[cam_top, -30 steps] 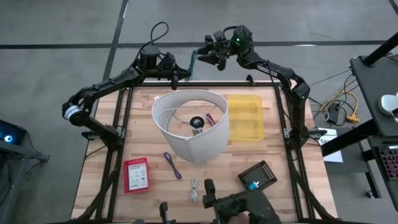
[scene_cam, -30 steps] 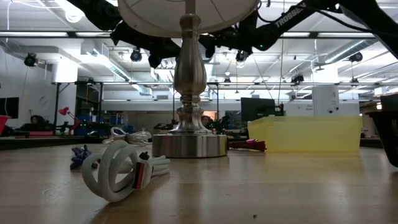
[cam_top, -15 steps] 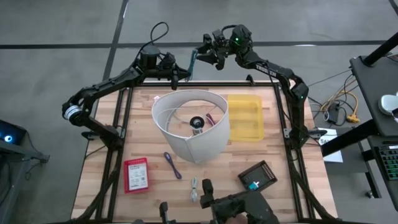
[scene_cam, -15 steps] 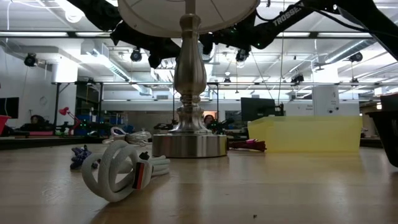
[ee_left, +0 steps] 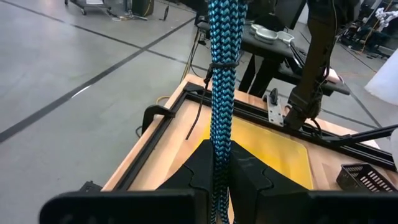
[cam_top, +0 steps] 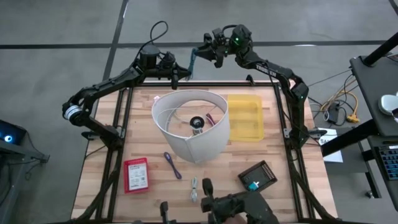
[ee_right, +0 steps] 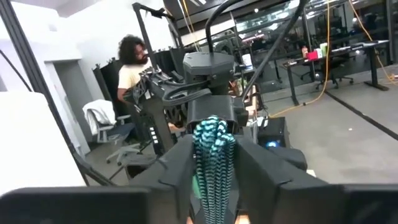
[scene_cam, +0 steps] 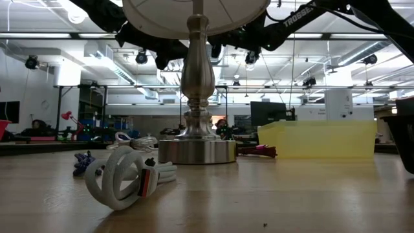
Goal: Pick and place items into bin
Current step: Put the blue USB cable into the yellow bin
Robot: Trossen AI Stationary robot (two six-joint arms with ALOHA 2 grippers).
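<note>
Both arms raised and stretched toward the far edge, beyond the table's far side, wrists turned inward to face each other. Left arm bent at the elbow out on the left, forearm running up and right to the left gripper [cam_top: 184, 71]; fingers [ee_left: 202, 168] pressed together on a teal braided cord [cam_top: 192, 61]. Right arm folded at the elbow on the right, forearm reaching far and left to the right gripper [cam_top: 204, 52]; fingers [ee_right: 180, 163] closed around the other end of the cord. Grippers near each other, not touching.
</note>
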